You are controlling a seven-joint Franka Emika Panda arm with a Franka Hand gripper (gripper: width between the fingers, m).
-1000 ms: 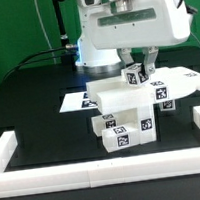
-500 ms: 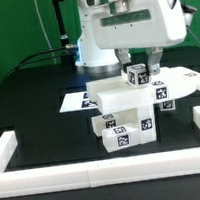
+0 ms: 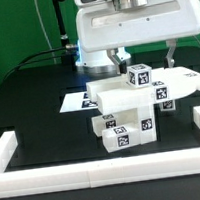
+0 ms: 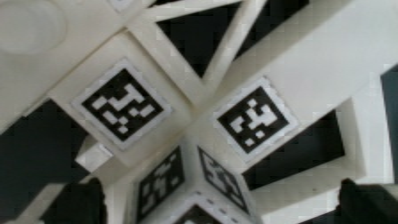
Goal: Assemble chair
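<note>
Firstly, black table (image 3: 53, 144), fenced by three white border rails (image 3: 106, 171): one along the front, one at each side of the exterior view. Inside that fence, one marker board (image 3: 76, 101) lying flat, partly hidden behind one chair (image 3: 124, 110) at mid-table, a joined stack of white blocks with several square tags on its faces. Above, gripper (image 3: 145, 60) released, its two fingers (image 3: 118, 58) spread wide, hanging just over the stack and apart from it. Topping the stack, one small tagged cube (image 3: 138, 76), below and between the fingers. Close up in the wrist view, crossed braces of the chair's panel (image 4: 169, 55), with four tags (image 4: 121, 103) clustered together.
</note>
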